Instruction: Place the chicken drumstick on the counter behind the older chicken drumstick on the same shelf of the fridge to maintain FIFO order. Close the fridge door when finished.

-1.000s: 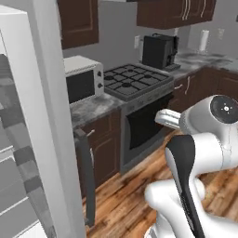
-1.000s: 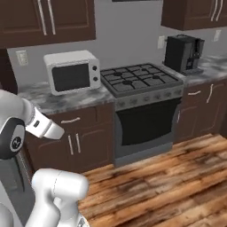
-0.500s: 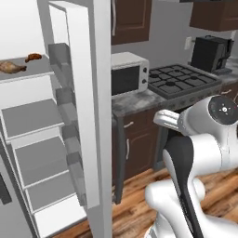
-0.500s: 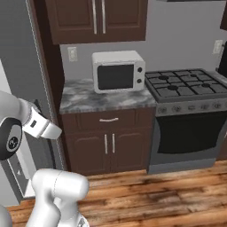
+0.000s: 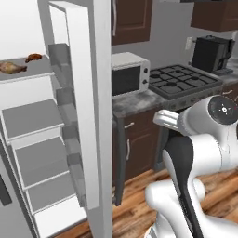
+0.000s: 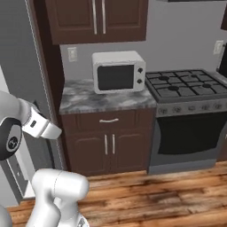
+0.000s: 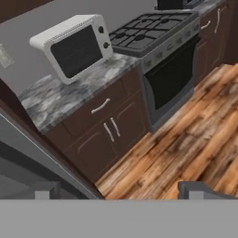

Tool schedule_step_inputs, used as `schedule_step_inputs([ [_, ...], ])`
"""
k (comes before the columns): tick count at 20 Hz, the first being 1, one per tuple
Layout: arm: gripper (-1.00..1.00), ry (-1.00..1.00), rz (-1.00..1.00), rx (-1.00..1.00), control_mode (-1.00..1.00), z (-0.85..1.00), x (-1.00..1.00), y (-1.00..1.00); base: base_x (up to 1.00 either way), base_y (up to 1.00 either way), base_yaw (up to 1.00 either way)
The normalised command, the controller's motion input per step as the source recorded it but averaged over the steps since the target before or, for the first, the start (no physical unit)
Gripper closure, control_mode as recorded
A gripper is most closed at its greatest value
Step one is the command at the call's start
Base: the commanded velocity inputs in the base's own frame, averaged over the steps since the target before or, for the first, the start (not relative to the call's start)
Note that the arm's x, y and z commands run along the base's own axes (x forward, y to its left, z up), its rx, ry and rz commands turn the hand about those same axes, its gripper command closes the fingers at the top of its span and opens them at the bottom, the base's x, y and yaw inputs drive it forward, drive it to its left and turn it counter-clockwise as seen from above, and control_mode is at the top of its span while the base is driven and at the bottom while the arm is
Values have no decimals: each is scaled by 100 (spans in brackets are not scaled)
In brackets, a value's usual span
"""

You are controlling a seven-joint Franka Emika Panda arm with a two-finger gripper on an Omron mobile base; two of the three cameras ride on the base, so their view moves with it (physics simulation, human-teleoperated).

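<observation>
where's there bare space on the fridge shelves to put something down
The three lower shelves are bare. The top shelf is crowded at its left, where both drumsticks lie: the paler one in front, the dark one behind. Bare room remains toward the door.

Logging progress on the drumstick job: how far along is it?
Done: the dark drumstick sits behind the paler one on the same fridge shelf. Nothing shows between the pincer tips. Left: the fridge door stands open and needs closing.
</observation>
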Motion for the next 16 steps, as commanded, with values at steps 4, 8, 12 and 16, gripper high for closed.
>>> schedule_step_inputs([
  [4, -100, 0, 0, 0, 100, 0, 0, 0, 41, -96, -61],
  [8, -100, 0, 0, 0, 100, 0, 0, 0, -1, -79, -67],
  [12, -100, 0, 0, 0, 100, 0, 0, 0, 8, -59, -42],
  [16, -100, 0, 0, 0, 100, 0, 0, 0, 92, -18, -18],
])
